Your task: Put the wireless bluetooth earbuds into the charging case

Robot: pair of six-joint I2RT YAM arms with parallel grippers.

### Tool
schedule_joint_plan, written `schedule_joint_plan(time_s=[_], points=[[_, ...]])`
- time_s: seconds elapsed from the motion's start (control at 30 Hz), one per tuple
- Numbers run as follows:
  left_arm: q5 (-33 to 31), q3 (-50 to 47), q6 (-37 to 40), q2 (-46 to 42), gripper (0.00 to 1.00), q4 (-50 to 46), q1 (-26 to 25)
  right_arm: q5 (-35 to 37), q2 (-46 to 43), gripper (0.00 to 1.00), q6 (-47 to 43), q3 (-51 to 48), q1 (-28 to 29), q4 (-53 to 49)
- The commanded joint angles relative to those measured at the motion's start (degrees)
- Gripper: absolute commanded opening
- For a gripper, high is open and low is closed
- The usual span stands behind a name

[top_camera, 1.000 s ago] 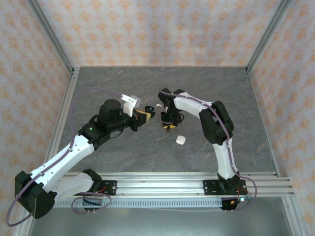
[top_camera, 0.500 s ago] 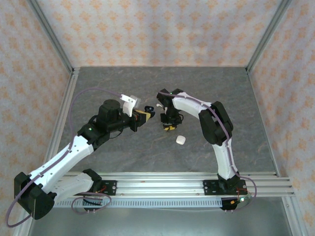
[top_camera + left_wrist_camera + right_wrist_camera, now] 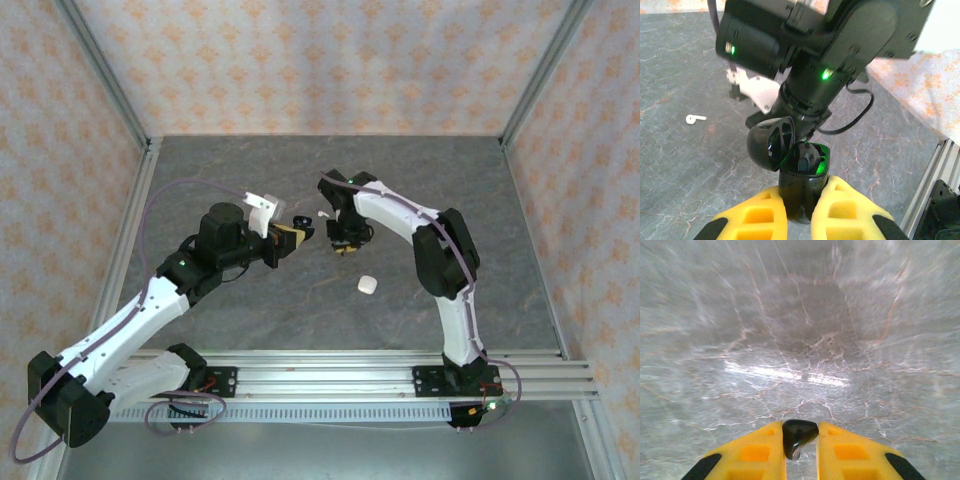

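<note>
Black earbud: your right fingers (image 3: 345,246) pinch a small glossy black plastic earbud (image 3: 799,436) between their yellow tips, closed down to its width. It hangs above the grey marbled desk (image 3: 250,300).
Charging case: your left fingers (image 3: 291,233) are clamped tight on the lower body of a rounded black plastic charging case (image 3: 799,187), which they hold upright. Its lid stands hinged open to the left in the left wrist view, and a green glow falls on the inside.
Inside the case: a dark rounded shape sits in one well; you cannot tell whether it is an earbud.
Earbud to case: in the top view your right fingers are near the open case, on its right side, and apart from it.
White earbud: a tiny white plastic stemmed earbud (image 3: 695,118) lies flat on the desk, beyond both sets of fingers.
White box: a rounded white pebble-like box (image 3: 367,285) sits on the desk, nearer the arm bases than your right fingers and apart from them.
</note>
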Motion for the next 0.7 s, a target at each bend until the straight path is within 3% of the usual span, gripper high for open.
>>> schedule_joint_plan(time_s=[0.0,0.33,0.67], points=[[-0.2,-0.3,-0.5,-0.1,0.00,4.7,-0.3,5.5,-5.8,0.19,-0.2,4.8,0.1,-3.6],[2.2,4.7,1.3,7.4,0.00,12.6,-0.3,10.8,-12.8,0.19,-1.4,14.7,0.1,-8.7],[-1.9,9.1,5.4,9.7,0.00,16.4,-2.1,11.7,-20.9,0.17,-1.5,19.4,0.1,-5.3]])
